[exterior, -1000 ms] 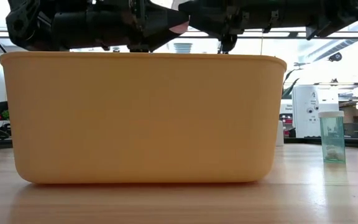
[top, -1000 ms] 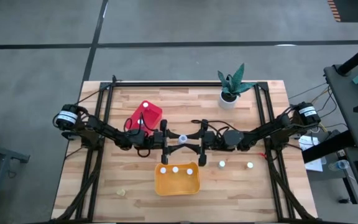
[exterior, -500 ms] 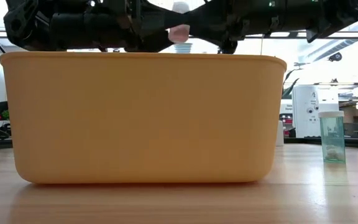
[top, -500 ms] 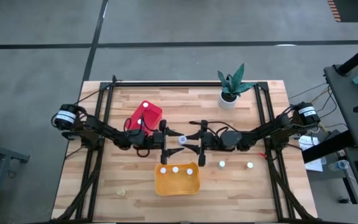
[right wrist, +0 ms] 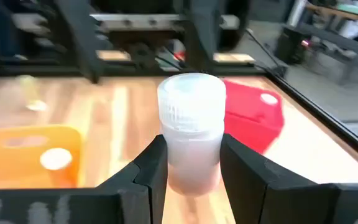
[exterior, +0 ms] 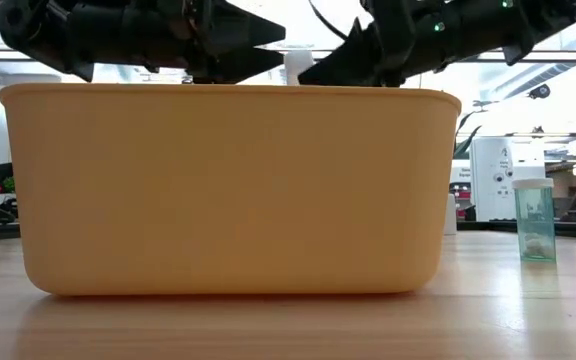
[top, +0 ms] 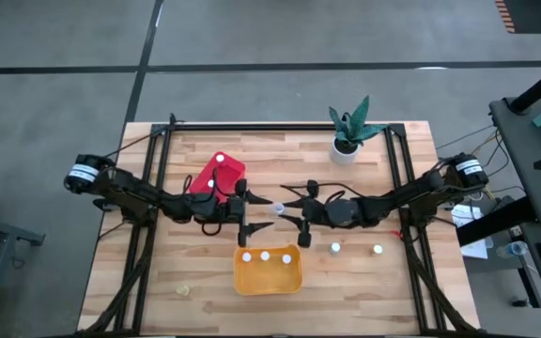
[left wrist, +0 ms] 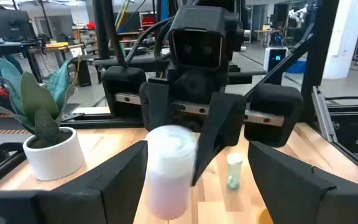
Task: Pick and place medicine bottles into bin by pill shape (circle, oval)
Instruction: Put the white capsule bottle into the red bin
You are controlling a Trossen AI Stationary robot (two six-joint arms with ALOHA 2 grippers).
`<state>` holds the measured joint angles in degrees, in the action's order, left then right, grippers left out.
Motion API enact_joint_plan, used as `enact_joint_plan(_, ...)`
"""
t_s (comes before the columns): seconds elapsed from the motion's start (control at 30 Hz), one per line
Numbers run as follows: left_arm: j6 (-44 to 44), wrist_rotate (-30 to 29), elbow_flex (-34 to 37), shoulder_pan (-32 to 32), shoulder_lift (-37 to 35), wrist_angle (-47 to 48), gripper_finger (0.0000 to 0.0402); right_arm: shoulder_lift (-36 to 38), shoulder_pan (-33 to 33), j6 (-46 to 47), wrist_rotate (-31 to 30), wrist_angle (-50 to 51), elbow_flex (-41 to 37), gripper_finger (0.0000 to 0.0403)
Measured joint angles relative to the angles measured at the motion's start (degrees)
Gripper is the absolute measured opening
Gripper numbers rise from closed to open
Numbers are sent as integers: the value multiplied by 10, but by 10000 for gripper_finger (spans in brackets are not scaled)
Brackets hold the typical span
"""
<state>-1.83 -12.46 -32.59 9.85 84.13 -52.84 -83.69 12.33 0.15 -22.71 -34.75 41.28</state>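
A small bottle (top: 277, 208) with a white cap and a pale pinkish body is held over the table's middle, between my two grippers. My right gripper (top: 291, 211) is shut on it. My left gripper (top: 250, 212) is open, and its fingers (left wrist: 114, 180) stand wide on either side of the bottle (left wrist: 169, 168). The yellow-orange tub (top: 268, 272) stands just near of them with three white-capped bottles inside. The red tub (top: 219, 174) stands to the far left. Two more bottles (top: 335, 248) (top: 378, 250) stand on the table to the right. My right gripper pinches the bottle's body (right wrist: 191, 165) between its two fingers (right wrist: 148, 171), just below the white cap. The fingers come level from the table's right side. The bottle stands upright in the hold, lifted clear of the table.
A white pot with a green plant (top: 348, 131) stands at the far right. The yellow-orange tub's wall (exterior: 228, 190) fills the low view, with one bottle (exterior: 535, 220) beside it on the table. A white cap (right wrist: 267, 98) shows in the red tub.
My left arm has drawn back toward the table's left edge, and its gripper stands a little farther from the bottle. My right gripper has shifted slightly toward the left and turned about its wrist. The bottle stays over the table's middle and sits lower in the low view.
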Motion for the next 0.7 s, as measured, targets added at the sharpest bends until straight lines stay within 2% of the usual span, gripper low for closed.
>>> enact_joint_plan(0.27, 0, -43, -20, -5, 21, 4, 262, 3, 0, 1, -14, 40, 16, 118)
enact_joint_plan(0.43, 0, -46, -40, -6, 46, 3, 262, 3, 0, 2, -14, 42, 16, 118)
enact_joint_plan(0.7, -4, -57, -48, -6, 49, 5, 262, 3, 0, 3, -14, 44, 16, 118)
